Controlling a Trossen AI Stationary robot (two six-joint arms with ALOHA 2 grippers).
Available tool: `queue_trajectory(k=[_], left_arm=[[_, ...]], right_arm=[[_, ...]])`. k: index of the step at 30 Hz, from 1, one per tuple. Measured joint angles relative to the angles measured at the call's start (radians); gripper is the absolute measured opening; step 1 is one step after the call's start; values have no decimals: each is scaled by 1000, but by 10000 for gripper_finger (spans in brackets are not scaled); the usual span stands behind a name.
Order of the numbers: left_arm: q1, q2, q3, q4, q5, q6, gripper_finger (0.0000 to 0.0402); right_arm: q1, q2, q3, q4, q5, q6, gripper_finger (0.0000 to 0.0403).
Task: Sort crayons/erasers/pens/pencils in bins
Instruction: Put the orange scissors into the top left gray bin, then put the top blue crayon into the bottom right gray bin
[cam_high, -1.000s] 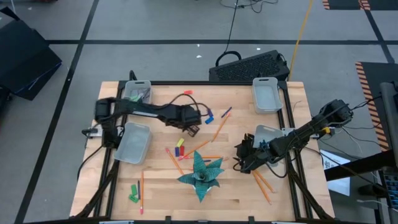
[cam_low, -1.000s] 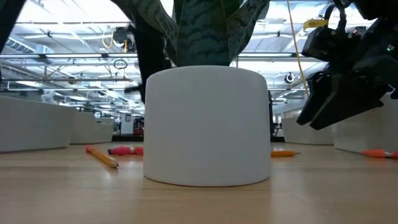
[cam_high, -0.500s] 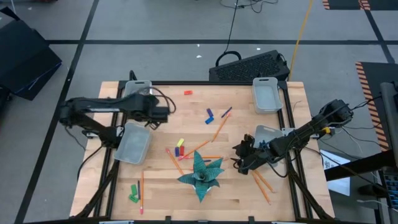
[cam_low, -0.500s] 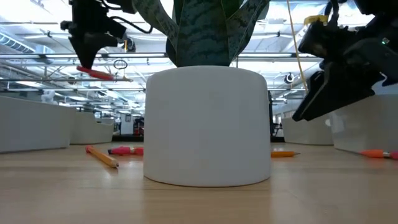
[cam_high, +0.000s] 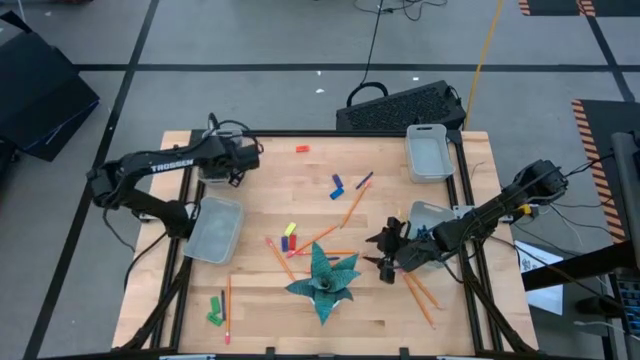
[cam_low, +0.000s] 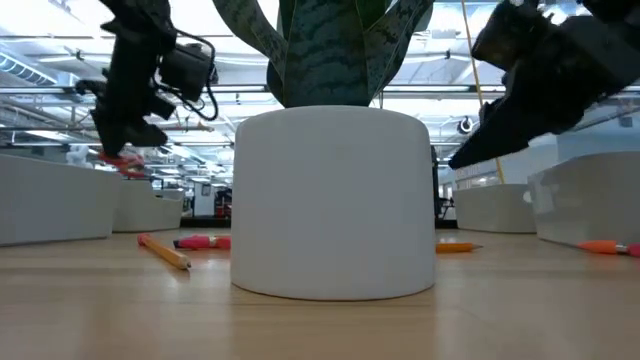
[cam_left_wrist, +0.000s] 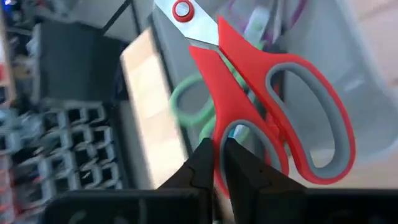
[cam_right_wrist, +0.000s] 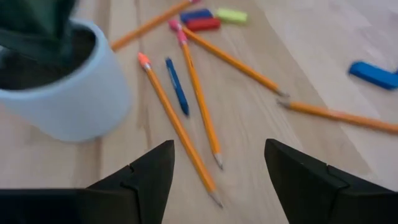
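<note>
While red-handled metal scissors (cam_left_wrist: 261, 106) are being pinched tight over a grey-white plastic bin (cam_high: 222, 146) by the left gripper (cam_left_wrist: 214, 165), the right gripper (cam_right_wrist: 217, 165) is being held wide apart above orange pencils (cam_right_wrist: 199, 93).

Overhead, a light wooden table (cam_high: 260, 290) with a dark frame stands on a grey floor (cam_high: 300, 40) crossed by dark tape lines (cam_high: 130, 70). A black case (cam_high: 400, 105) lies on the floor just beyond the table's far edge, with a dark cable (cam_high: 372, 40) and a yellow cable (cam_high: 487, 40) running away from it. Orange-and-black hazard striping (cam_high: 590, 130) marks the floor at the right. At table height, the hall behind shows steel roof trusses (cam_low: 60, 95) and bright, even overhead light.
</note>
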Motion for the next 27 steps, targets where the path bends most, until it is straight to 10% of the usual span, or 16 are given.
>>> queue_trajectory(k=[14, 27], left_arm=[[90, 94, -26, 166, 29, 91, 39], [49, 25, -13, 109, 145, 110, 176]], right_arm=[[0, 0, 0, 79, -36, -31, 242], [1, 0, 0, 83, -51, -53, 242]])
